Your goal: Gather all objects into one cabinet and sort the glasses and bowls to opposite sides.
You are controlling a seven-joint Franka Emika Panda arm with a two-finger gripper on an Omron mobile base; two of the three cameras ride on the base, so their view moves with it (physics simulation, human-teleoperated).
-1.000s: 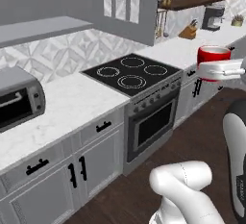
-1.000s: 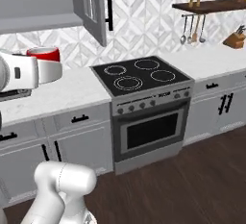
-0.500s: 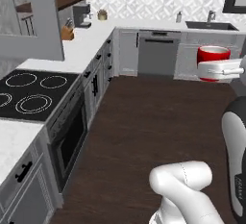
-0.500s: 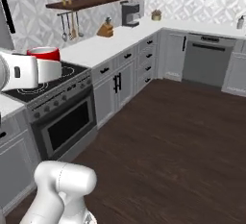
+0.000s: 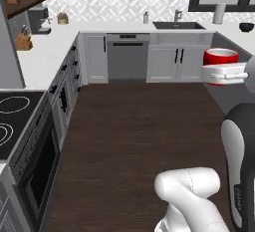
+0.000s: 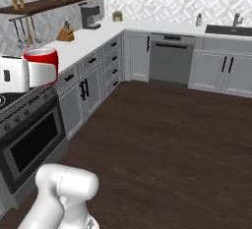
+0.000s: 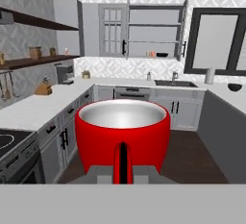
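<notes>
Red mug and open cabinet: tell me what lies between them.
In the hand view, between the red mug and the open cabinet: bare dark floor, then the counter with the sink.

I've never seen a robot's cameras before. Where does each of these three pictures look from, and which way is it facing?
Left base view: rides behind the arm on its left, facing the sink wall; the white arm rises at lower right, carrying the red mug.
Right base view: behind the arm on its right, facing the same wall; the arm rises at lower left, mug at left.
Hand view: on the hand, looking along the gripper past the mug at the open cabinet.
All three share the mug and the sink.
</notes>
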